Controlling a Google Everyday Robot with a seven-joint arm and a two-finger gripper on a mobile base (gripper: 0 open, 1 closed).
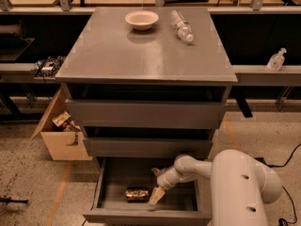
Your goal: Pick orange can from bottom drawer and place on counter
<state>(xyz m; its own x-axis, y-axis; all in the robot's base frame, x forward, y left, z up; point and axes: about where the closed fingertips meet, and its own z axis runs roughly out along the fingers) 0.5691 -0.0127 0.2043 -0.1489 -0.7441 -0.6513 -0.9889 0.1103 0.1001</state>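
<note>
Camera view shows us our end effector (156, 196) inside the open bottom drawer (117, 175), just right of the orange can (137, 194) lying near the front wall; its opening we cannot tell.

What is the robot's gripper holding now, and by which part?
Nothing, it seems. The gripper is inside the open grey bottom drawer, beside the right end of the shiny gold-orange metal can, which lies on its side on the drawer floor.

In btm drawer (141, 216): tool (156, 196) just beside orange can (137, 193).
</note>
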